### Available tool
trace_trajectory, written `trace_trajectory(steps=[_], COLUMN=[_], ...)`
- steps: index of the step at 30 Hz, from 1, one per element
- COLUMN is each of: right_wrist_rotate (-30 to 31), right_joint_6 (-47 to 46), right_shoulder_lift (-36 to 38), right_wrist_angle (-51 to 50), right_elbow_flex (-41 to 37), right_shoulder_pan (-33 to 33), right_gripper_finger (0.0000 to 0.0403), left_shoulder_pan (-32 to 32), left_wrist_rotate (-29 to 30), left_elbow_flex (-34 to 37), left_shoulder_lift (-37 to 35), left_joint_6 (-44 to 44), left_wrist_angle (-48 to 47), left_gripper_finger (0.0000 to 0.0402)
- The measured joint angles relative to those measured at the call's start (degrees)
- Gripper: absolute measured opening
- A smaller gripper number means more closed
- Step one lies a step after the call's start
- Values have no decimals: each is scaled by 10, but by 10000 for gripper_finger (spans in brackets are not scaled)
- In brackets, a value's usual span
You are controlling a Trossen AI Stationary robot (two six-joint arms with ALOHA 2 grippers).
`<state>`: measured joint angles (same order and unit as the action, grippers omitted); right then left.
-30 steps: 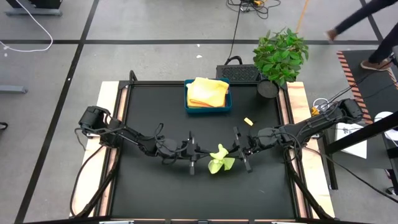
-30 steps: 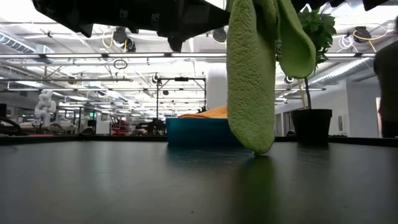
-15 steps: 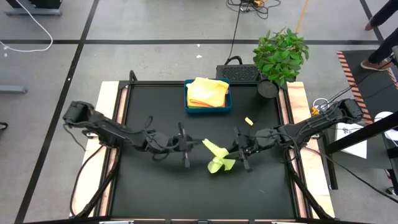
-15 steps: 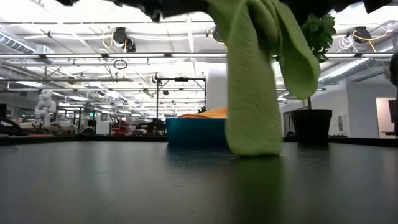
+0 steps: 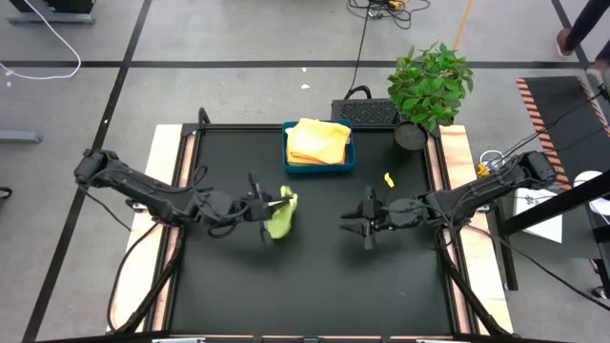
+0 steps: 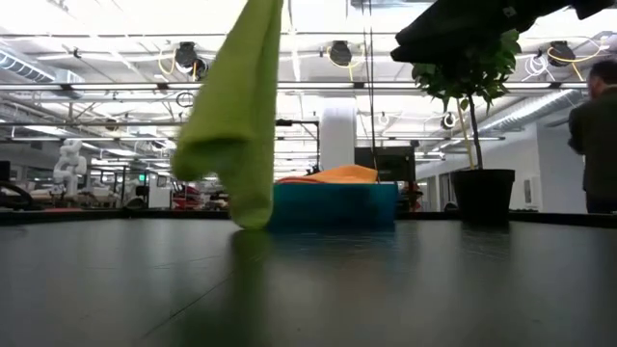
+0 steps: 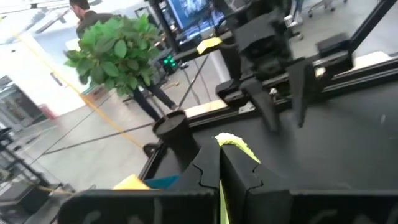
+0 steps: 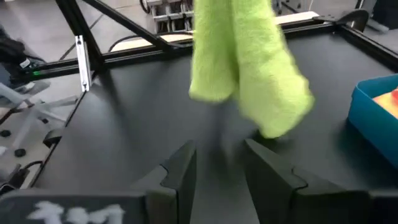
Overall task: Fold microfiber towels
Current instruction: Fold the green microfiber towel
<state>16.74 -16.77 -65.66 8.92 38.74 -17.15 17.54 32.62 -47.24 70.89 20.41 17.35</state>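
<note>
left gripper (image 5: 270, 206) clamped on lime green towel (image 5: 280, 217), hanging long-axis vertical over worktop's (image 5: 315, 286) left-centre | right gripper (image 5: 360, 217) fingers parted, empty, well apart toward right edge | left arm nearer

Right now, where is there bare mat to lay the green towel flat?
Free: the near half of the black mat, below both grippers, and the strip between the lime green towel and the right gripper. Crowded: the far edge, with blue tray and potted plant.
</note>
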Motion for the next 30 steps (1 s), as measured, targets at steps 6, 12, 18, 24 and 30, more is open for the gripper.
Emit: trace_trajectory(steps=[6,12,18,24,30], right_wrist_rotate=[11,11,10,8,-84], right_joint_6=[24,46,102,119,88], right_shoulder_lift=[-54,-102,-105,-105,-124], right_wrist_angle=[36,62,112,127,199], right_elbow_flex=[0,0,0,0,0], right_shoulder_pan=[-2,-2,-2,1,18], right_gripper_finger=[123,123,124,136,155], left_shoulder_pan=[0,32,52,49,55], left_wrist_rotate=[6,-21,-172,-254,-256], left_elbow_flex=[0,-44,-66,-66,-66], left_shoulder_lift=[-1,-5,-5,3,4], left_joint_6=[8,83,137,124,160], left_wrist_angle=[-5,-39,-138,-244,-236], left_gripper_finger=[1,0,0,0,1])
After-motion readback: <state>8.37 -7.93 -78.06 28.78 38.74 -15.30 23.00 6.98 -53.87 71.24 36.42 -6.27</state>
